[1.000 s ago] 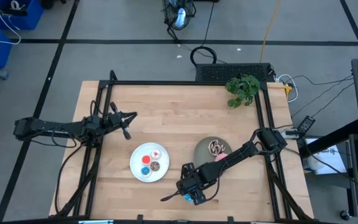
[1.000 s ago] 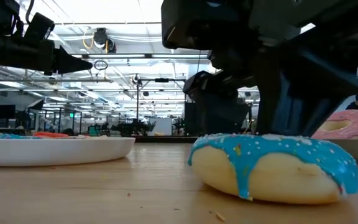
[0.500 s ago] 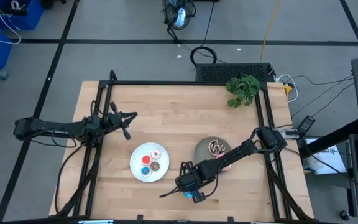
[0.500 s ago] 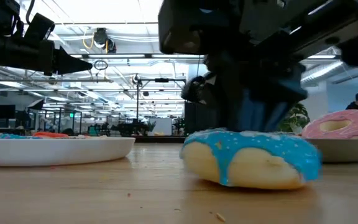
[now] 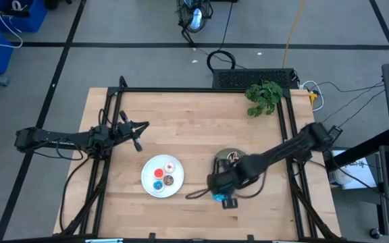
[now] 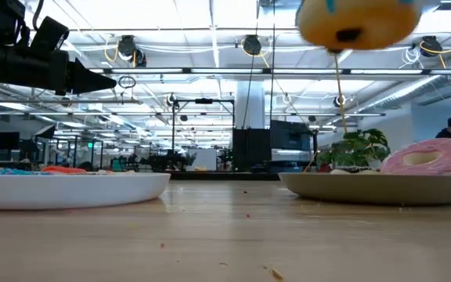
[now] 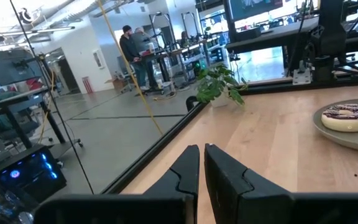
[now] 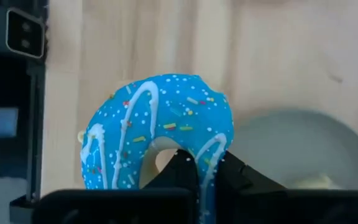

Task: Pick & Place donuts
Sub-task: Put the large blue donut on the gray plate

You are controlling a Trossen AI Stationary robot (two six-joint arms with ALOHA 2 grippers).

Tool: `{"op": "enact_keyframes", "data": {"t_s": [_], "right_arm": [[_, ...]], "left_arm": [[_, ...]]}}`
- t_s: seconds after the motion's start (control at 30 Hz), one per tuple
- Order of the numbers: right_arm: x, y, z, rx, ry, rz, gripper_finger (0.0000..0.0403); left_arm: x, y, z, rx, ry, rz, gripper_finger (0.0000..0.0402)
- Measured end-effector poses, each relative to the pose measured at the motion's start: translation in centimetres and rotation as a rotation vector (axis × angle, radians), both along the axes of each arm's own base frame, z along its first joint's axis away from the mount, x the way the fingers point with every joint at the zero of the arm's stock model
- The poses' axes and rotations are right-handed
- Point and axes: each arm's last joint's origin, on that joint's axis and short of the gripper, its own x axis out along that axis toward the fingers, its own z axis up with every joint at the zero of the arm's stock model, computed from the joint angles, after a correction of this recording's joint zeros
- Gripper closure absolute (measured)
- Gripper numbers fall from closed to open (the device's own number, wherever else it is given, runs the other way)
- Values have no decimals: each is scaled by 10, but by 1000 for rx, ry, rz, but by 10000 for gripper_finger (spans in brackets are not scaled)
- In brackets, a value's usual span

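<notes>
Wood table (image 5: 201,135): right gripper (image 5: 220,197) pinching the blue sprinkled donut (image 8: 160,134) in the air near the grey plate (image 5: 221,162). Left gripper (image 7: 201,163) off to the side, fingers pressed together.

I counted three larger donuts: one blue sprinkled donut (image 8: 160,130) at the low view's top, one pink donut (image 6: 433,155) at its right edge, and one drizzled donut (image 7: 347,117). The small rings (image 5: 163,175) lower centre from above numbered four. There were two plates, the white plate (image 5: 147,183) and the grey plate (image 5: 219,163), and one plant (image 5: 263,96).
</notes>
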Motion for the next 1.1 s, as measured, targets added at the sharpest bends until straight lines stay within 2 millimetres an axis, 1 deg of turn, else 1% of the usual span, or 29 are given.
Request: {"op": "enact_keyframes", "data": {"t_s": [0.1, 0.17, 0.27, 0.33, 0.47, 0.87, 1.1], "right_arm": [[-18, -11, 25, 10, -10, -73, 390], [-28, -17, 37, 28, -16, -113, 390], [-41, -24, 51, 41, -13, -159, 392], [-45, -26, 56, 35, -27, -186, 392], [-49, -28, 57, 23, -12, -195, 393], [-47, -27, 56, 24, -11, -192, 393], [-43, -27, 50, 7, 5, -203, 394]], "left_arm": [[0, 0, 0, 0, 0, 0, 369], [0, 0, 0, 0, 0, 0, 369], [0, 0, 0, 0, 0, 0, 369], [0, 0, 0, 0, 0, 0, 369], [0, 0, 0, 0, 0, 0, 369], [0, 0, 0, 0, 1, 0, 369], [0, 0, 0, 0, 2, 0, 369]]}}
